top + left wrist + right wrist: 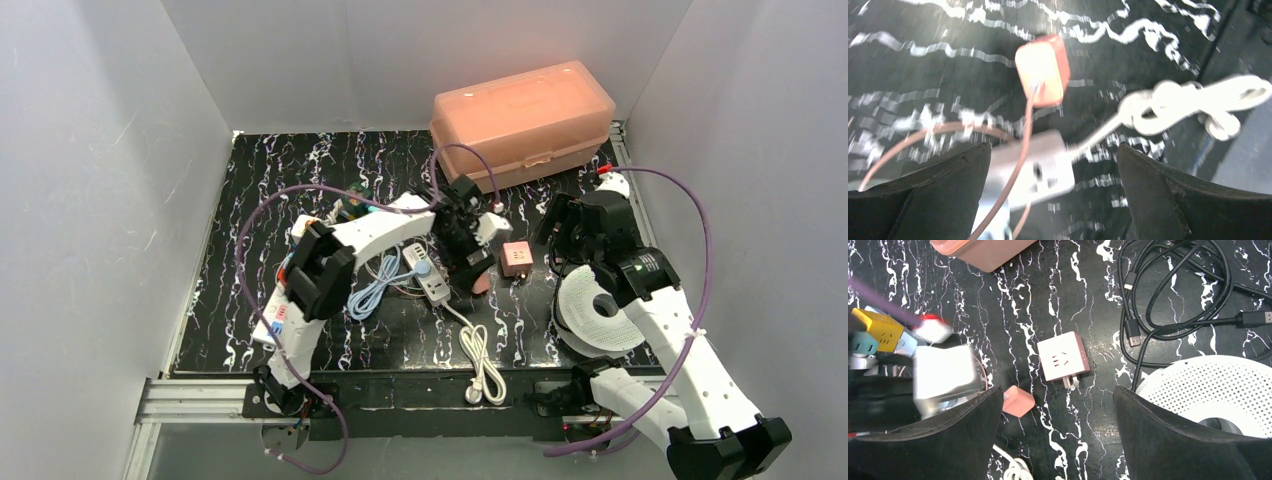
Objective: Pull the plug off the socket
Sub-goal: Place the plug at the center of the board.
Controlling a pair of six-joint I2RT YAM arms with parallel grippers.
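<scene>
Salmon-pink plug lies on the counter just beyond the end of the white power strip. Its thin cord trails back across the strip's socket face, so it looks already out of the socket, though blur keeps this a judgement. The left gripper hangs over both with its fingers spread wide and nothing between them, probably having let go or lining up a grasp. The right gripper is also spread and empty, above a pink cube adapter, well clear of the work. The counter is black with white marble veining, cluttered with black cables, a white perforated disc and a salmon storage box. Plain white walls enclose it.
</scene>
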